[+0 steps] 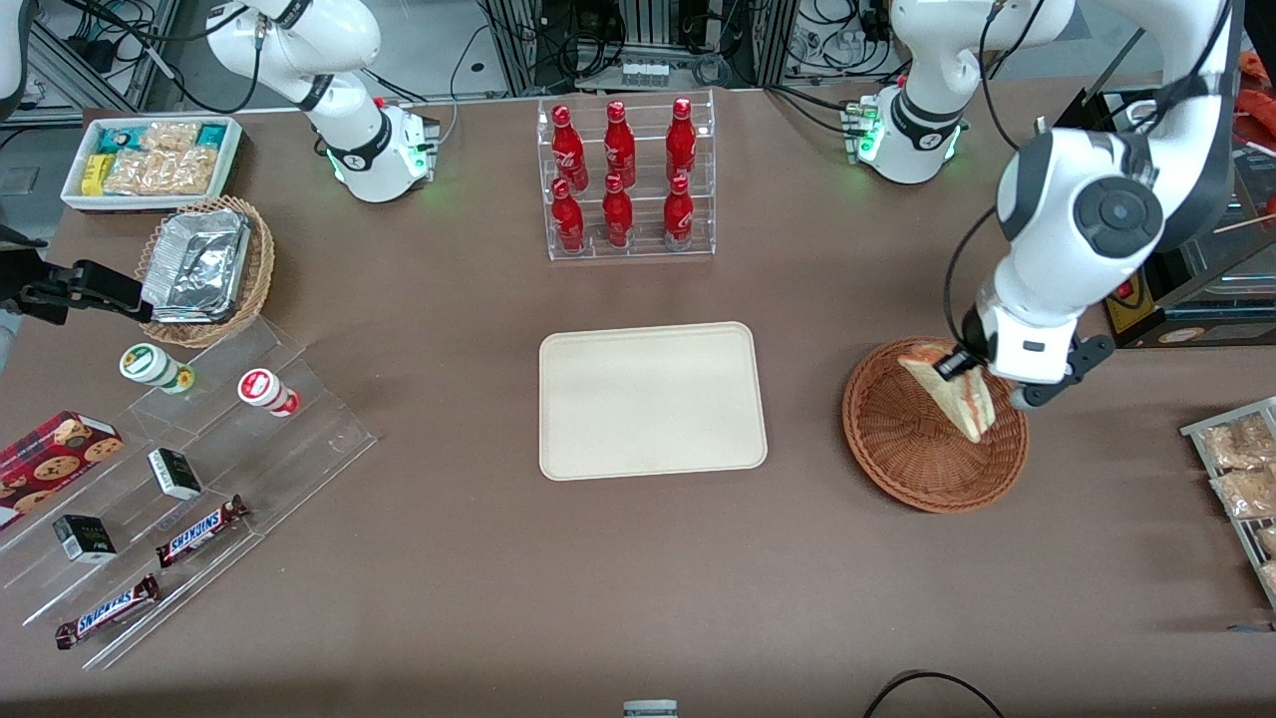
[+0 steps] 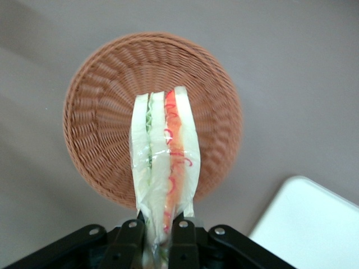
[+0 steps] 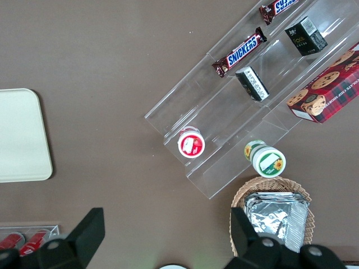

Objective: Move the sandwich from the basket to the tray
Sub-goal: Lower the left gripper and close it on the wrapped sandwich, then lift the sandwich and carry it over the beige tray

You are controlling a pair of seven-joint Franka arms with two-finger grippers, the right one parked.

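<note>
gripper (image 1: 965, 375) over basket (image 1: 897, 439), bare table (image 1: 802, 399) between it and tray (image 1: 653, 399)

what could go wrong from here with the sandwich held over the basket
1. The black end effector pinches only the narrow tip of the clear-wrapped triangular white-bread sandwich, so the slick wrap could slip out and the sandwich drop back into the round reddish-brown wicker basket.
2. Its long body hangs free, so it may swing during travel.
3. The flat cream-beige rectangular tray has a low rim; a tilted release could let it tip onto the brown table.
</note>
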